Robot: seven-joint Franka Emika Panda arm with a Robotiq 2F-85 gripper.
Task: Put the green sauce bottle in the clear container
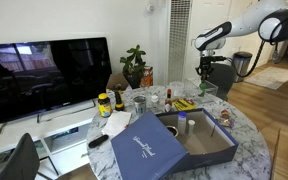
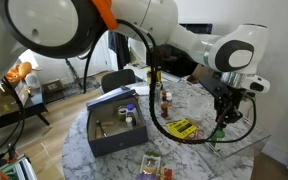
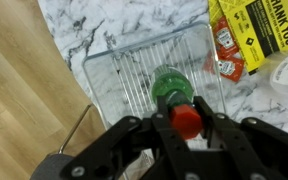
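**Poised for the drop**

The gripper point(image 3: 188, 128) is clenched on the green sauce bottle point(image 3: 169, 85) at its red cap, low centre of the wrist view, right over the clear container point(image 3: 112, 72). It looks light, stiff and slick, so the neck is the spot to hold.

In an exterior view the camera is standing well back, facing across the counter point(image 1: 249, 140) toward the arm point(image 1: 216, 38). In an exterior view it is sitting close behind the arm point(image 2: 64, 25), overlooking the counter point(image 2: 194, 100). Both exterior views are sharing the blue box point(image 1: 154, 150) point(image 2: 109, 135). The wrist view is looking straight down, close, past the gripper point(image 3: 187, 122).
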